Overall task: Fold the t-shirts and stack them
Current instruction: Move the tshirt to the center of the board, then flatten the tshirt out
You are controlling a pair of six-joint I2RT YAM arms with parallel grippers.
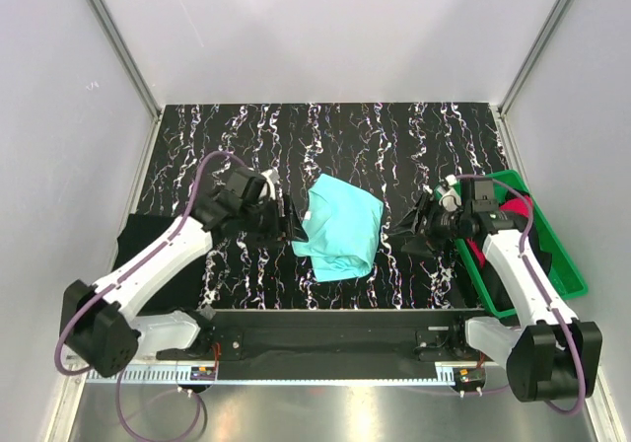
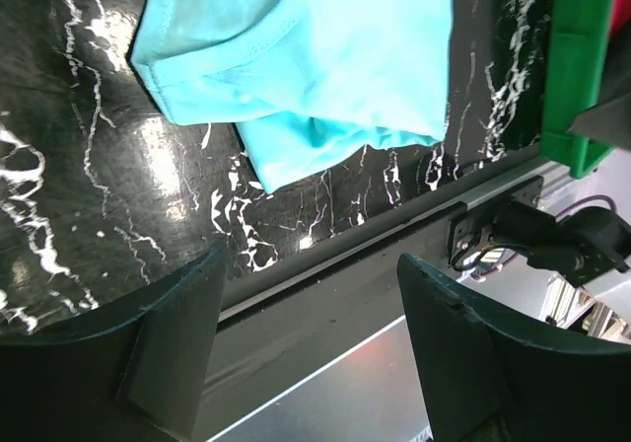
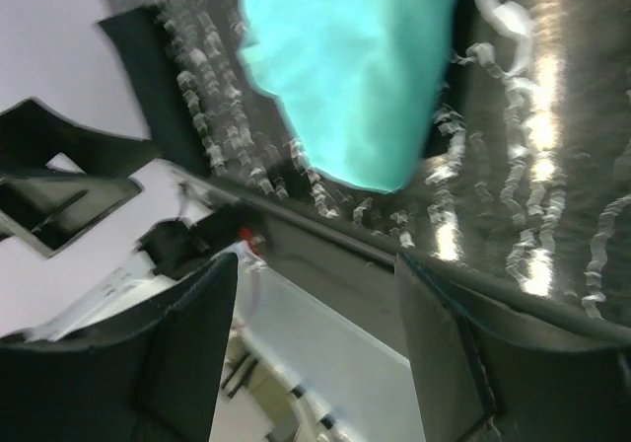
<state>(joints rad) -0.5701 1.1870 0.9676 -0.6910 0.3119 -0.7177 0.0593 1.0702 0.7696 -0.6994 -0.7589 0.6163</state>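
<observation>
A turquoise-mint t-shirt (image 1: pixel 340 227) lies folded into a loose bundle in the middle of the black marbled mat (image 1: pixel 325 136). It also shows in the left wrist view (image 2: pixel 315 57) and in the right wrist view (image 3: pixel 365 67). My left gripper (image 1: pixel 293 227) is open and empty just left of it, jaws apart (image 2: pixel 311 294). My right gripper (image 1: pixel 404 235) is open and empty just right of it, jaws apart (image 3: pixel 315 304). A red-pink shirt (image 1: pixel 515 207) lies in the green tray, partly hidden by my right arm. A black shirt (image 1: pixel 148 245) lies at the mat's left edge.
The green plastic tray (image 1: pixel 562 269) stands at the right edge of the mat, under my right arm; its rim shows in the left wrist view (image 2: pixel 582 67). White walls close in the back and both sides. A black rail (image 1: pixel 325 324) runs along the near edge.
</observation>
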